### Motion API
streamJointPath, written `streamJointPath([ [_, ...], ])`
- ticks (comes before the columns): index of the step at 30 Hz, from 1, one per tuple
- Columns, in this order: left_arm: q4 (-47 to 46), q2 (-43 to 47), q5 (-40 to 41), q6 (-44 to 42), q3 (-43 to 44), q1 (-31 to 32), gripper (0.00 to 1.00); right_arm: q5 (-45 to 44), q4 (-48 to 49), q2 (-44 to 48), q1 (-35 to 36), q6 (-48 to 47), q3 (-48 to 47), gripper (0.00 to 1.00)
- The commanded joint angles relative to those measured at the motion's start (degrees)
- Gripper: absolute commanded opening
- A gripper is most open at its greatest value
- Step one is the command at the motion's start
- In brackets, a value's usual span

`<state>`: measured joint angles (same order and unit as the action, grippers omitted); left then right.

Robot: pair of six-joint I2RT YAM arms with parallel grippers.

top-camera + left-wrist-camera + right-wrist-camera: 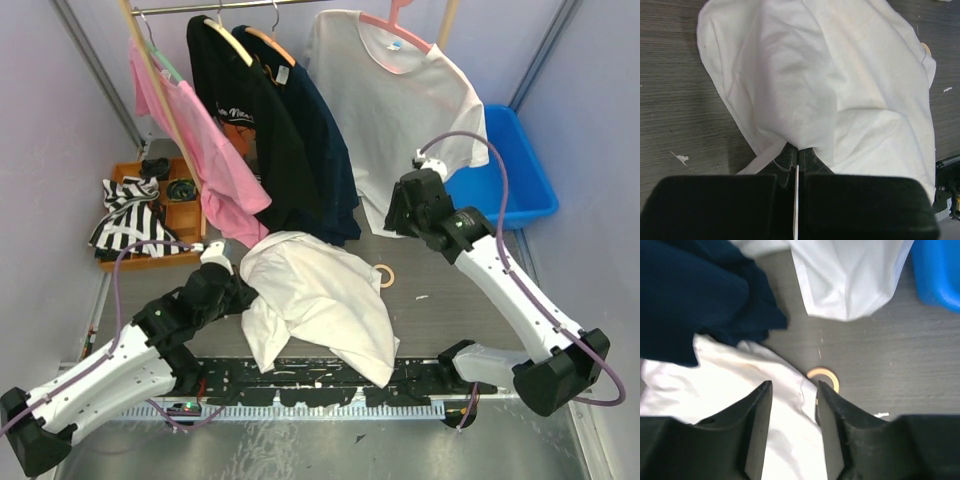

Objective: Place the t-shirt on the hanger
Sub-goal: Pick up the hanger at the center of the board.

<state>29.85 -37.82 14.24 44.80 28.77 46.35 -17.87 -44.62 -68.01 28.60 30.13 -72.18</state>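
Left claw: my left gripper [797, 152] is pressed together on a hem of the t-shirt; a thin white edge of cloth shows between its fingers.
Right claw: my right gripper [792, 385] hangs above the table with its jaws spread and nothing between them.
T-shirt: the t-shirt [315, 300] lies bunched in a heap on the table [450, 290], in front of the rail, between my two arms. I see no print or label on it.
Hanger: the hanger is mostly hidden by the t-shirt; only its hook shows.
Hook: the hanger's curved tan hook sticks out from the heap's right edge, below my right wrist.
Rail, left to right: a pink t-shirt [200, 140], a black t-shirt [250, 130], a navy t-shirt [320, 140] and a white t-shirt [390, 110] on a pink hanger [400, 25].
Writing: the black t-shirt carries white script on its chest, too small for me to read. The navy t-shirt has a pale neck label, also illegible.
Right rear: a blue bin [520, 165] stands behind my right arm.
Left rear: an orange tray [185, 215] holds a black-and-white striped cloth [125, 215].
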Motion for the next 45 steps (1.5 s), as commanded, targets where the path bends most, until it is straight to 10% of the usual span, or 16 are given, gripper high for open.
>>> streamJointPath([
  [1, 3.0, 4.4, 2.1, -1.0, 2.5, -0.2, 0.0, 8.8, 2.1, -0.2, -2.6, 0.7, 9.1, 0.53],
  [6, 5.0, 5.3, 3.0, -1.2, 3.6, -0.3, 0.0, 20.8, 11.7, 6.5, -10.8, 6.1, 24.0, 0.77],
  [15, 4.7, 3.5, 2.2, -1.2, 2.4, -0.3, 0.0, 28.5, 29.4, 10.5, -14.2, 18.7, 42.5, 0.74],
  [22, 5.6, 2.4, 3.0, -3.3, 8.8, -0.2, 0.49, 29.3, 39.3, 13.6, -14.2, 28.4, 53.7, 0.73],
  [25, 6.1, -0.5, 3.3, -5.4, 15.9, -0.3, 0.54, 29.3, 43.1, 13.5, -14.2, 30.8, 56.6, 0.71],
  [45, -23.4, -46.3, -4.1, -8.1, 21.1, 1.9, 0.34, 20.1, 56.0, 10.5, -13.3, 42.4, 67.7, 0.61],
])
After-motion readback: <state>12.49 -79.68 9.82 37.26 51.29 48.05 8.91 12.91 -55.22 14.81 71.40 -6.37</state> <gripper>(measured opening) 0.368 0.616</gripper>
